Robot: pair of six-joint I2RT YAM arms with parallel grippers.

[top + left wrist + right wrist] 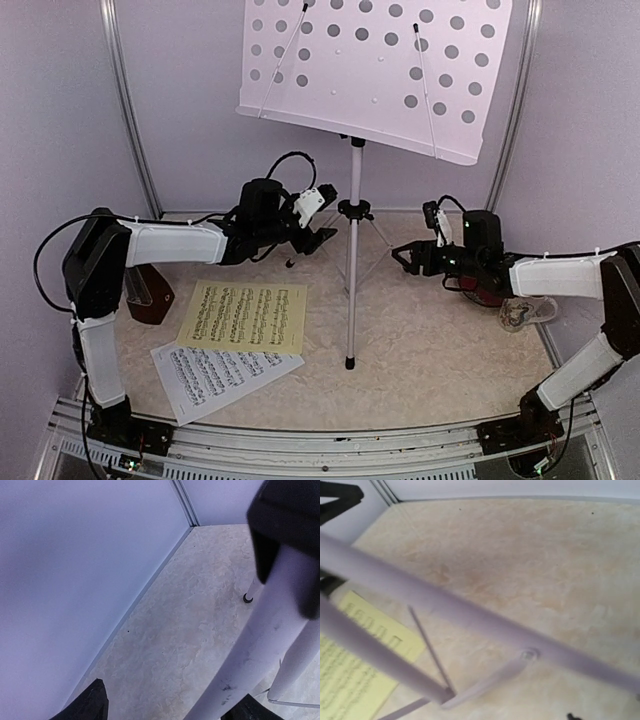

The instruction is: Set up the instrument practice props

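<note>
White stand (pixel 350 80) is upright; yellow sheet (pixel 243 317) and white sheet (pixel 215 375) lie flat left of it, metronome (pixel 150 298) farther left. Left gripper (pixel 322 220) and right gripper (pixel 402 257) flank it, released, empty. Top-heavy: a careless nudge could topple it. Beige marbled mat (pixel 450 350); lilac walls (pixel 190 100) behind the stand.

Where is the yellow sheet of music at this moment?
In the top view, the yellow sheet lies flat left of the music stand, with the brown metronome on its left and the white sheet nearer the arms.
</note>
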